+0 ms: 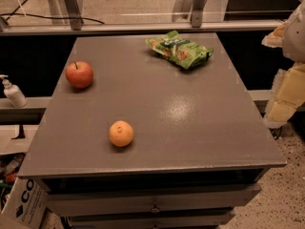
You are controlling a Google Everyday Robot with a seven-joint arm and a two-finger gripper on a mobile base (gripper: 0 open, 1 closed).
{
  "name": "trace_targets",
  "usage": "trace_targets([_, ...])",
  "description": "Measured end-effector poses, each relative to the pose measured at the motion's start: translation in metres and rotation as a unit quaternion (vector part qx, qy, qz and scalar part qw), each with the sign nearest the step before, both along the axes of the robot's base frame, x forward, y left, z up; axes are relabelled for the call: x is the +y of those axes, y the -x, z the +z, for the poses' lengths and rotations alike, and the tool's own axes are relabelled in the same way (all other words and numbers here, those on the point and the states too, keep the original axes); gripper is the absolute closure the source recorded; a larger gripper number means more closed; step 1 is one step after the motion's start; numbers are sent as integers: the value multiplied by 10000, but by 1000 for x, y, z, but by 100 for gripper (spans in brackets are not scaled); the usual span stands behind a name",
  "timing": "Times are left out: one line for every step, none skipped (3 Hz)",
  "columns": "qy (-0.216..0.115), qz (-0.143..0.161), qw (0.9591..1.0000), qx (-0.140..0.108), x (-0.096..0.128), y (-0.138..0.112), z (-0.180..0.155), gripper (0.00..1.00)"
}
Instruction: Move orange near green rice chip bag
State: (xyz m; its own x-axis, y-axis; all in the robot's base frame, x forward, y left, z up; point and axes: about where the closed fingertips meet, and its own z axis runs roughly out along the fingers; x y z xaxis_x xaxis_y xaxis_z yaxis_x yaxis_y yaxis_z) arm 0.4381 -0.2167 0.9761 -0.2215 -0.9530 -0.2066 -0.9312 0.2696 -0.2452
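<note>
The orange (121, 133) is a small round yellow-orange fruit on the grey table top (190, 123), near the front left. The green rice chip bag (179, 49) lies flat at the far side of the table, right of centre. The two are well apart, with bare table between them. My gripper (285, 97) hangs at the right edge of the view, beyond the table's right side, away from both the orange and the bag. It holds nothing that I can see.
A red apple (79, 74) with a stem stands at the far left of the table. A white pump bottle (13, 92) sits on a ledge to the left. A metal rail (143, 26) runs behind the table. Drawers (152, 205) lie under the front edge.
</note>
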Motion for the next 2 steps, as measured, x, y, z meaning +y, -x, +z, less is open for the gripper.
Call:
trace_targets([0, 0, 10000, 0, 0, 0, 0, 0])
trace_targets([-17, 7, 10000, 2, 1, 0, -1, 0])
